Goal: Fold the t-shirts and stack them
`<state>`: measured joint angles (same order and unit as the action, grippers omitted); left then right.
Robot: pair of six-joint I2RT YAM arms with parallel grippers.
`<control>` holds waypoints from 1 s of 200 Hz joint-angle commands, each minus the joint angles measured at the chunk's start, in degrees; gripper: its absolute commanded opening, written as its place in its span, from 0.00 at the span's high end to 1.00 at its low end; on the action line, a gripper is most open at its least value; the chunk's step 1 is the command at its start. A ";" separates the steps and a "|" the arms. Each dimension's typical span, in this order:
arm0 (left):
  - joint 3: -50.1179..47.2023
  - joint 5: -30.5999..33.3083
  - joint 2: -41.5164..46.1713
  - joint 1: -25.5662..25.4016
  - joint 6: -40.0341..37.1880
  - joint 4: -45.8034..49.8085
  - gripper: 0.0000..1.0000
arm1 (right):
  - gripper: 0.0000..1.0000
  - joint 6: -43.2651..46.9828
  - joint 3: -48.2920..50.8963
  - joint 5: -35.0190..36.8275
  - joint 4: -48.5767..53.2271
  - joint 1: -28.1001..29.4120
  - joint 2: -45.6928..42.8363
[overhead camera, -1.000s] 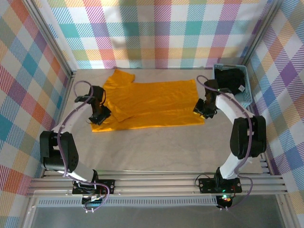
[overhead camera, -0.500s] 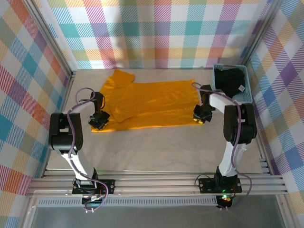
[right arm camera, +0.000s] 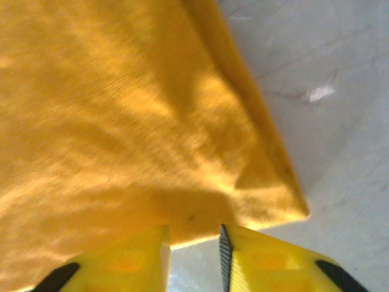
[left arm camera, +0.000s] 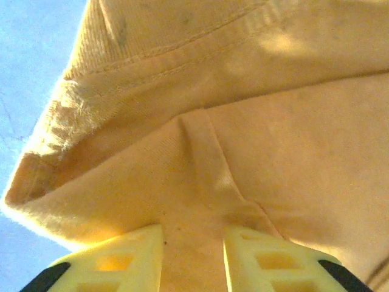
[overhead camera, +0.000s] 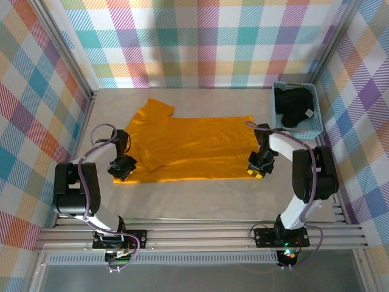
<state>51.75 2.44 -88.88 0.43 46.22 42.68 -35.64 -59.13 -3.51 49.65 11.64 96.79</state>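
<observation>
Spreading over the middle of the counter (overhead camera: pixel 200 201), the orange shirt (overhead camera: pixel 200 143) lies flat with its long axis running left to right, a sleeve jutting out at the far left and the straight hem at the right. That lay probably puts both near corners within reach for a fold away from the arms. At the far right a basket (overhead camera: pixel 317 121) holds the black shirt (overhead camera: pixel 293 106), bunched and waiting. The left hand (overhead camera: pixel 120 168) sits low on the near-left corner, fingers parted with puckered cloth lying in the gap (left arm camera: pixel 193 234). The right hand (overhead camera: pixel 258 165) sits at the near-right corner, fingers slightly apart, the hem just at their tips (right arm camera: pixel 194 234).
</observation>
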 commanded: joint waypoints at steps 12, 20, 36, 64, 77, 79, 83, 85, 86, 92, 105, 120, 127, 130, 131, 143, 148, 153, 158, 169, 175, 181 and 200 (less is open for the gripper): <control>2.55 -5.29 5.96 -2.91 4.09 -0.69 0.53 | 0.58 -0.60 -1.99 -1.23 -1.46 0.93 -6.39; 2.15 -7.57 6.01 -4.16 6.71 -1.75 0.51 | 0.54 0.21 -3.02 -2.17 -2.11 0.93 -6.68; 0.79 -10.93 5.29 -6.53 12.17 -3.84 0.49 | 0.50 1.56 -5.31 -4.60 -2.70 1.02 -6.16; -1.72 -14.20 3.53 -8.61 20.24 -9.72 0.48 | 0.48 2.60 -8.67 -8.22 -3.17 1.77 -3.97; -1.65 -15.30 1.90 -9.19 21.86 -11.71 0.48 | 0.47 2.81 -9.61 -9.19 -3.52 2.31 -3.45; -1.54 -15.45 1.59 -9.25 21.93 -11.86 0.48 | 0.47 2.82 -9.73 -9.29 -3.55 2.40 -3.39; -1.29 -15.56 1.01 -9.49 22.03 -11.86 0.48 | 0.47 2.69 -9.99 -9.47 -3.58 2.54 -3.31; -1.05 -15.56 0.71 -9.59 22.06 -11.83 0.48 | 0.47 2.66 -10.07 -9.49 -3.59 2.56 -3.22; -1.00 -15.59 0.54 -9.67 22.07 -11.83 0.48 | 0.47 2.63 -10.10 -9.54 -3.59 2.63 -3.25; -0.51 -15.57 -0.25 -9.99 21.97 -11.54 0.49 | 0.47 2.50 -10.29 -9.71 -3.68 2.76 -3.24; -0.04 -15.36 -1.25 -10.56 21.98 -11.49 0.51 | 0.47 2.26 -10.23 -9.76 -3.68 2.95 -3.34; 0.02 -15.10 -1.84 -10.93 21.99 -12.11 0.55 | 0.48 2.18 -10.04 -9.44 -3.47 2.95 -3.46; 0.06 -15.35 -2.19 -10.93 21.87 -12.34 0.58 | 0.48 2.06 -9.95 -9.21 -3.38 2.96 -3.52; 0.14 -15.41 -2.46 -10.99 21.77 -12.26 0.60 | 0.48 2.07 -9.95 -9.09 -3.35 2.91 -3.55; 0.21 -15.38 -2.54 -11.03 21.75 -12.22 0.60 | 0.48 2.07 -9.90 -9.07 -3.34 2.93 -3.55; 0.80 -15.38 -3.21 -11.13 21.19 -12.52 0.71 | 0.48 1.94 -9.86 -8.89 -3.15 2.95 -3.62; 1.07 -15.29 -3.43 -11.15 20.89 -12.52 0.77 | 0.48 1.89 -9.87 -8.75 -3.14 2.95 -3.64; 1.35 -15.24 -3.56 -11.21 20.61 -12.53 0.82 | 0.48 1.81 -9.93 -8.71 -3.23 2.95 -3.75; 1.72 -15.11 -3.75 -11.24 20.35 -12.44 0.87 | 0.49 1.68 -9.95 -8.71 -3.27 2.99 -3.76; 2.78 -15.05 -4.01 -11.40 19.80 -12.16 0.96 | 0.49 1.50 -10.02 -8.69 -3.34 2.95 -3.85; 3.44 -14.86 -4.17 -11.54 19.44 -11.58 1.00 | 0.49 1.47 -10.04 -8.57 -3.36 2.95 -3.82; 4.47 -14.44 -4.43 -11.79 18.92 -10.93 1.00 | 0.49 1.39 -10.12 -8.58 -3.35 2.95 -3.81; 7.50 -13.66 -5.75 -12.58 16.96 -9.23 1.00 | 0.49 1.20 -10.38 -8.49 -3.28 2.90 -3.56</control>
<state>54.87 -12.36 -92.99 -10.68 65.78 31.48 -33.85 -68.12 -11.66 45.71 14.35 92.97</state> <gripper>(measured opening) 0.065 0.510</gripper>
